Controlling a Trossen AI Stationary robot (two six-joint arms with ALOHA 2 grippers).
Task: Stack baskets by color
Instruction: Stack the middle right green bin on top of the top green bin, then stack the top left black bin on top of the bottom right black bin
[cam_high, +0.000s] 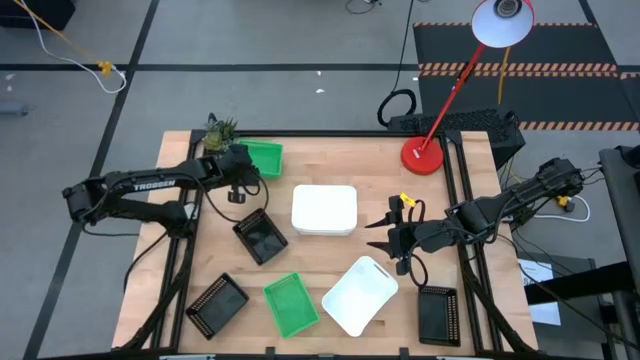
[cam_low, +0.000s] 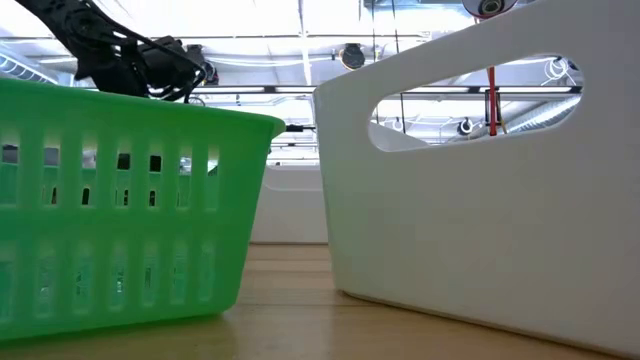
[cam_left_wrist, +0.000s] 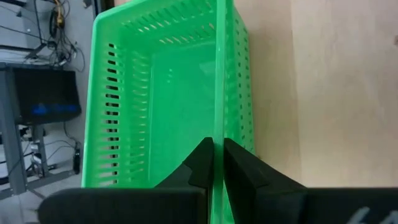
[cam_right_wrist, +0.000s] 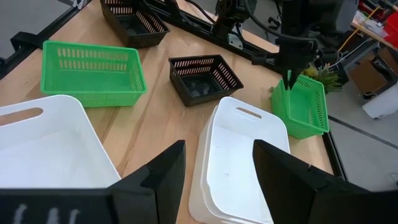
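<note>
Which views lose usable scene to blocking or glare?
Low view: green basket and white basket fill the frame, hiding the table behind. Left wrist view: the gripped green basket hides much of the scene. High view: lamp head is a bright spot, with no glare on the table.

floor (cam_high: 300, 40): grey, dark lines | hazard-striped mat (cam_high: 540, 60) | red lamp (cam_high: 470, 85)

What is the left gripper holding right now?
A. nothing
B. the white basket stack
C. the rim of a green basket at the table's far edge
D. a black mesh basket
C: the left gripper is pinched on the green basket wall in its wrist view.
</note>
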